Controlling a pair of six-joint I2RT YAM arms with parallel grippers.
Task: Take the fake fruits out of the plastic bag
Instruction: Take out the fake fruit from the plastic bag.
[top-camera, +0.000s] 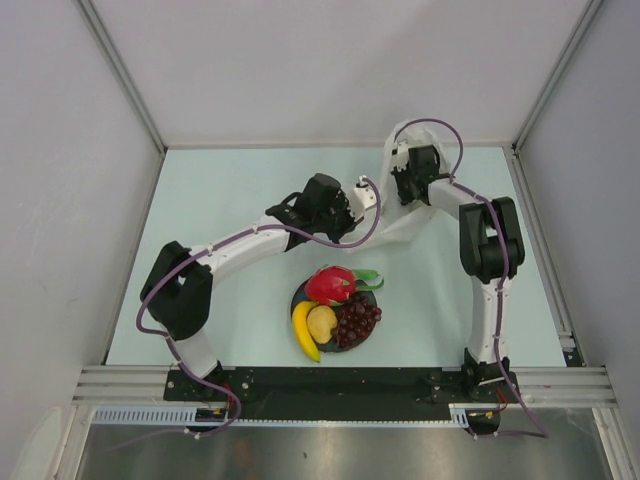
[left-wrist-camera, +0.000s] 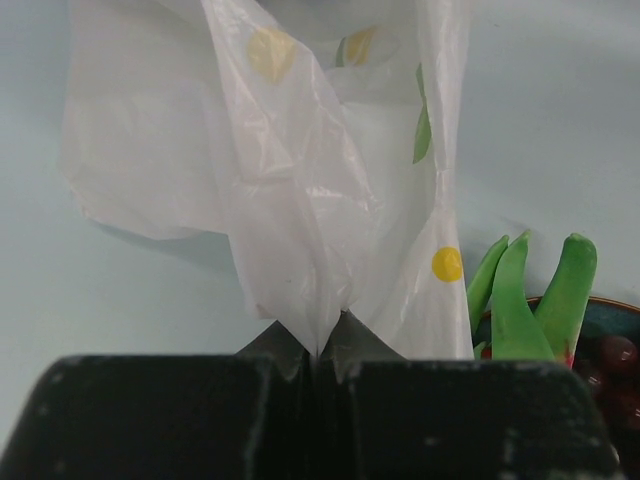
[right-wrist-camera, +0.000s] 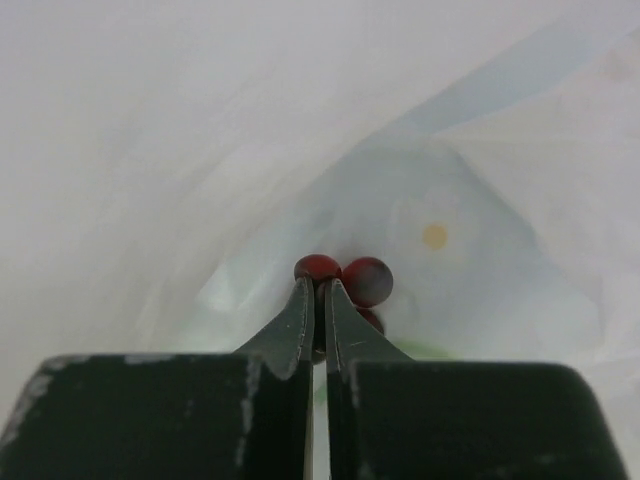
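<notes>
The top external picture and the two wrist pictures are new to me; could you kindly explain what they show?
These are two robot arms bolted at the near edge of a table. The top picture looks down from above and behind them: the left arm is on the left, the right arm on the right. Each other picture comes from a camera on one wrist, with that arm's own black jaws at the bottom. On the table a dark plate carries a dragon fruit, a banana, a round yellow fruit and a grape bunch. The left jaws are shut on a fold of the thin plastic bag. The right jaws are inside the bag and seem shut on some small red grapes.
</notes>
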